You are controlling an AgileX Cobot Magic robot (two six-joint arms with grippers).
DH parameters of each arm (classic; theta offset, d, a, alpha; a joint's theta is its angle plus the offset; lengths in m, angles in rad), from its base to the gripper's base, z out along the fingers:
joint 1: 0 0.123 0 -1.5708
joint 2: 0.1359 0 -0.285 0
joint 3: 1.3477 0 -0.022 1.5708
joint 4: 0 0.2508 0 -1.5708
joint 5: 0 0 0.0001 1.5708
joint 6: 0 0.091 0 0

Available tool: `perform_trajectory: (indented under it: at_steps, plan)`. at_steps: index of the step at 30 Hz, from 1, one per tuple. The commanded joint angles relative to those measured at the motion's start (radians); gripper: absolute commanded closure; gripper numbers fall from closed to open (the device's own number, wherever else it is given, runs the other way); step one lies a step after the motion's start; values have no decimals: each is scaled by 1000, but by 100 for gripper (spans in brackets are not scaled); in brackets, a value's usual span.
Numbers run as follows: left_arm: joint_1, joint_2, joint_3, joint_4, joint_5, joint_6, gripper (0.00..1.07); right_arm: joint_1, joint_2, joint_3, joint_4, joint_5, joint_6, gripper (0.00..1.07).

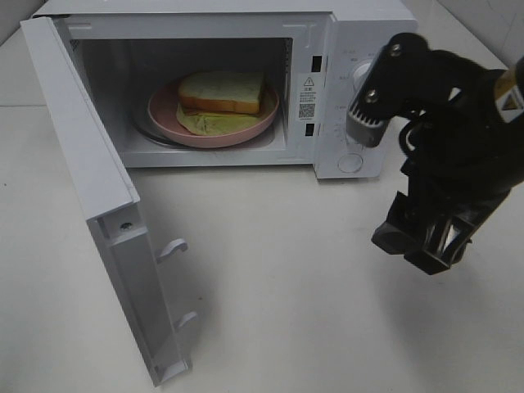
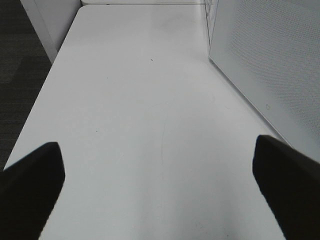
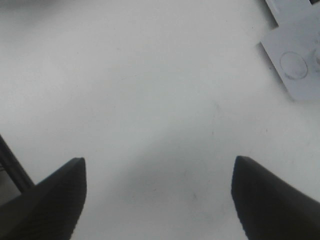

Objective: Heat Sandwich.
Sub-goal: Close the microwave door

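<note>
The sandwich (image 1: 221, 92) is sitting on a pink plate (image 1: 164, 116) inside the open microwave (image 1: 352, 33) at the far edge of the table (image 1: 286, 295). The right gripper (image 1: 417, 241) and left gripper (image 2: 160, 185) are hovering over the table, fingers spread wide, gripping nothing.

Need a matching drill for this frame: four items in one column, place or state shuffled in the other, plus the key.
1. white-bread sandwich with tan crust
2. round pink plate
3. white microwave door
4. black right gripper

A. swung wide open
B. inside the white microwave, carrying food
C. lying on the plate
D. jaws open, empty, over the white table

Pairs: 1-C, 2-B, 3-A, 4-D
</note>
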Motion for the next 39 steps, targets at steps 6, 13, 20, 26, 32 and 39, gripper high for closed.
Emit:
perform_trajectory:
  at_steps: [6,13,20,26,32,39]
  plan:
    - [2,-29,2,-7,-11,0,9,-2,-175,11,3,188,306,31]
    - [2,-29,2,-7,-11,0,9,-2,-314,11,4,420,344,31]
    - [2,-29,2,-7,-11,0,9,-2,-412,11,4,550,344,31]
    - [2,-29,2,-7,-11,0,9,-2,-532,11,4,558,366,31]
    - [2,-29,2,-7,-11,0,9,-43,-644,11,4,558,370,31]
    - [2,-29,2,-7,-11,0,9,-191,-711,13,0,554,373,31]
